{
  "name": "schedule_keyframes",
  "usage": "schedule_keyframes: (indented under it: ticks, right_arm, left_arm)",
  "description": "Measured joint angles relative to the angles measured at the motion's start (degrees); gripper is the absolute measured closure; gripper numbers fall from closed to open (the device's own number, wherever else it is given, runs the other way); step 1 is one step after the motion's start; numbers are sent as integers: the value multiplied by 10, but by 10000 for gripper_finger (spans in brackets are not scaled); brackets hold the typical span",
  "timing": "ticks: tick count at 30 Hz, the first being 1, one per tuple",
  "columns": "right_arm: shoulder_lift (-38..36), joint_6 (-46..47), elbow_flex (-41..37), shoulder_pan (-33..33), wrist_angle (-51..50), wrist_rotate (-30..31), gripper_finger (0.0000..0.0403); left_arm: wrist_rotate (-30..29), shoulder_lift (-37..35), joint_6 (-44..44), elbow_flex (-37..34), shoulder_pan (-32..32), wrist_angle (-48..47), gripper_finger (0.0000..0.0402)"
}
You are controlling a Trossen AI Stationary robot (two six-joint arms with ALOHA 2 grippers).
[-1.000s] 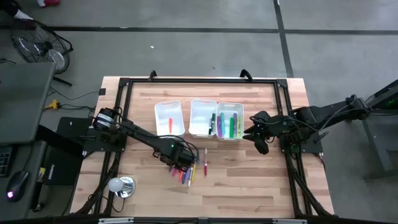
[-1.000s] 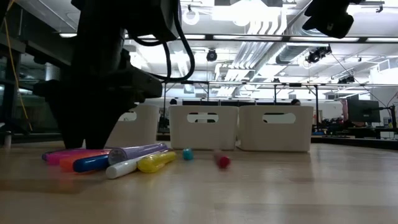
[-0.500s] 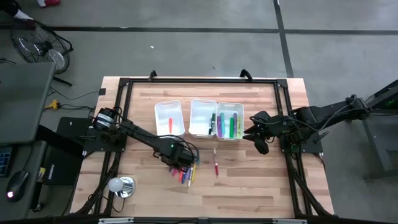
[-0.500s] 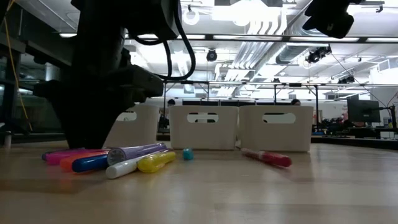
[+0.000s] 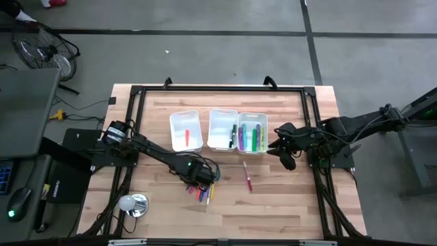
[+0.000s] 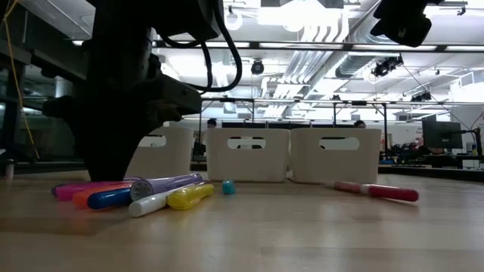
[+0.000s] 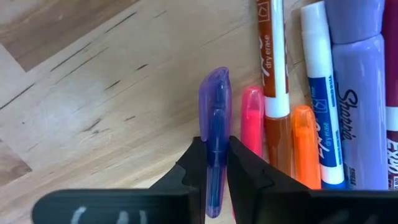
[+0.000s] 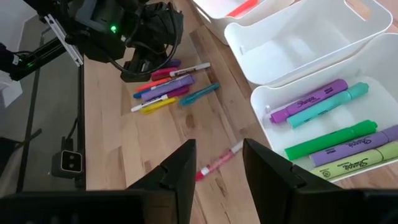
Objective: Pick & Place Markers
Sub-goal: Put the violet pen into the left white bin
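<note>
The left gripper (image 5: 202,176) is lowered over a loose cluster of markers (image 5: 203,192) lying on the wooden worktop (image 5: 287,205) toward its front edge, left of centre. In the left wrist view its two dark fingers (image 7: 196,163) are seen pressed against both sides of a purple marker (image 7: 214,130), which is gripped between them while it lies beside a pink marker (image 7: 252,118), an orange marker (image 7: 305,140) and several larger pens (image 7: 354,93) on the wood.

A single red marker (image 5: 247,175) lies alone on the worktop, right of the cluster and in front of the three white bins (image 5: 218,130), apart from both. The bins stand side by side near the middle of the worktop. The left bin (image 5: 186,130) holds one orange marker (image 5: 186,138); the right bin (image 5: 251,132) holds green, purple and yellow markers (image 5: 250,137); more markers (image 5: 234,135) lie along the right wall of the middle bin (image 5: 222,128).

The right gripper (image 5: 278,146) is held just right of the right bin, above the worktop, and its fingers (image 8: 180,168) are seen parted with nothing between them
</note>
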Motion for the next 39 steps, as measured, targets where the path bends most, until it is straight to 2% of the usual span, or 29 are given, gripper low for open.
schedule_keyframes:
  ticks: [5, 24, 30, 39]
  right_arm:
    - [0, 0, 0, 12, 0, 9, 281]
    - [0, 0, 0, 28, 0, 34, 281]
    - [0, -2, 0, 28, 0, 34, 281]
    - [0, -2, 0, 28, 0, 43, 281]
  left_arm:
    - [-9, -8, 2, -1, -1, -10, 369]
    - [-27, -112, 2, 7, 5, -22, 369]
    - [-62, -158, 0, 8, 16, -25, 369]
    - [-150, -241, 6, 10, 71, -38, 371]
